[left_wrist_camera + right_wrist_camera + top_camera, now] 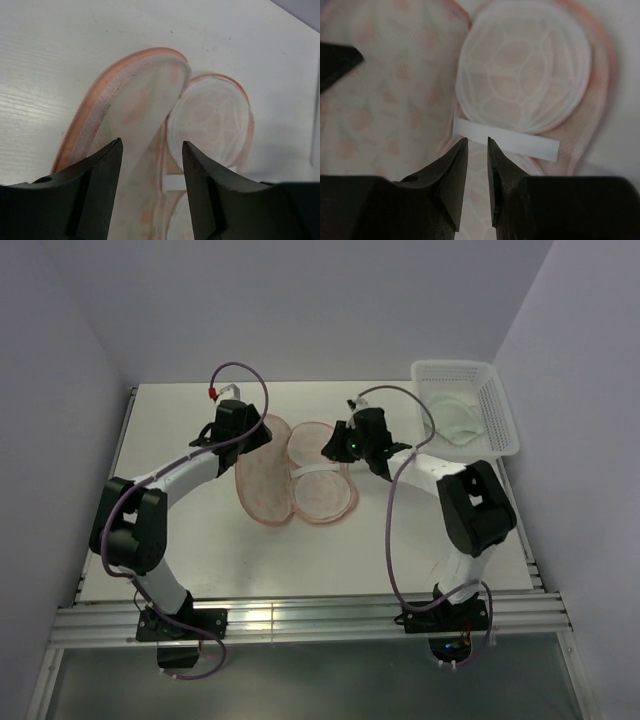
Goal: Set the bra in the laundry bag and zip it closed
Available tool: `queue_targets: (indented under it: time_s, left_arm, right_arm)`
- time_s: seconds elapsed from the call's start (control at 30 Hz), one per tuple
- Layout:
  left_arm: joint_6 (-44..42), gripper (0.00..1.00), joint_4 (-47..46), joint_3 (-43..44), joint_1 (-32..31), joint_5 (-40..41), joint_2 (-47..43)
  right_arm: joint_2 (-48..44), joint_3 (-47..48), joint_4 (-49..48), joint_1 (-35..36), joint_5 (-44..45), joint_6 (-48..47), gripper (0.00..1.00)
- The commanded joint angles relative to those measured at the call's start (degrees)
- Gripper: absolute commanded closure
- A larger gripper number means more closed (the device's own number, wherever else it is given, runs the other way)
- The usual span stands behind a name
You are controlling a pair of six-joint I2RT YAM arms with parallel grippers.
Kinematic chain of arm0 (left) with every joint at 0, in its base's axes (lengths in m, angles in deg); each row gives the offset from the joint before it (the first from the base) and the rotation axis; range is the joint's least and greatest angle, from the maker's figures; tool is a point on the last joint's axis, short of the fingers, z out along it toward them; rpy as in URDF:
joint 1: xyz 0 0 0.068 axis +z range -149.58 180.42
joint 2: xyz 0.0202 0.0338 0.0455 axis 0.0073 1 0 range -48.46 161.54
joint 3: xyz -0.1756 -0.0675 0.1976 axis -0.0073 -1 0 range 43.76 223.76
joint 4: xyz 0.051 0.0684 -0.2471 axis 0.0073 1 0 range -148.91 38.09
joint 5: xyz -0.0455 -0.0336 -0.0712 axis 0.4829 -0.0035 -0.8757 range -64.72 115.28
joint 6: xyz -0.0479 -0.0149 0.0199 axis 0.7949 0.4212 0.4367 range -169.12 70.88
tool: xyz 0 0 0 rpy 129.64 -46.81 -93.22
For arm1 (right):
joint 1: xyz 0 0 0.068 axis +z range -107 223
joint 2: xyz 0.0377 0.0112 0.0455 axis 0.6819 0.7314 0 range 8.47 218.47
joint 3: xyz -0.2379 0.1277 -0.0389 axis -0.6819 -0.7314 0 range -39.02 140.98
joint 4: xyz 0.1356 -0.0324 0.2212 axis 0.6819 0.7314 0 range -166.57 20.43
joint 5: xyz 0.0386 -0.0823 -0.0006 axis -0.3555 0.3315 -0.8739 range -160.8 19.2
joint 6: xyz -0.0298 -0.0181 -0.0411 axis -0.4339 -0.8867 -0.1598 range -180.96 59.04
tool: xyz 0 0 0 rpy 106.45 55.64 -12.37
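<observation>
The laundry bag [268,480] lies open on the table between my two grippers, its printed flap on the left and two white mesh cups [322,492] on the right. The pale mint bra [455,422] lies in the white basket at the back right. My left gripper [262,432] is open and empty above the flap's far end [135,100]. My right gripper [335,447] is narrowly open and empty, its tips [477,139] just above the white strap [520,142] between the mesh cups [525,75].
The white perforated basket [500,405] stands at the table's back right corner, close to the right arm's elbow. The table's side rails run along the left and right edges. A dark fingertip of the left gripper [335,60] shows at the left edge of the right wrist view.
</observation>
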Motion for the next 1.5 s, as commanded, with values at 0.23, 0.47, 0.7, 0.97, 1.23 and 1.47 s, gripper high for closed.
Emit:
queue_targets:
  time_s: [0.23, 0.47, 0.7, 0.97, 1.23, 1.47]
  left_arm:
    - [-0.9, 0.46, -5.1, -0.3, 0.9, -0.5, 4.2]
    - [1.9, 0.49, -7.8, -3.6, -0.7, -10.1, -11.5]
    - [-0.5, 0.46, -0.9, -7.1, -0.7, -16.6, -22.7]
    - [1.0, 0.61, -1.6, -6.2, 1.3, -10.2, -9.7]
    - [0.2, 0.79, -2.3, -3.2, 6.9, -7.1, 5.5]
    - [-1.4, 0.80, -6.9, -7.3, 7.5, -5.2, 8.7]
  right_arm:
    - [2.7, -1.2, -0.2, 0.3, 2.6, 1.4, 0.71]
    - [-7.4, 5.7, 4.5, -11.5, 3.4, 0.7, 0.59]
    - [-5.0, 14.0, 14.0, -27.7, 17.5, -2.0, 0.59]
    - [12.9, 30.4, 26.1, -34.9, 22.5, -8.2, 0.50]
    - [11.8, 27.7, 21.2, -35.2, 16.4, -6.3, 0.47]
    - [-2.8, 10.7, 6.3, -25.0, 3.2, -1.5, 0.57]
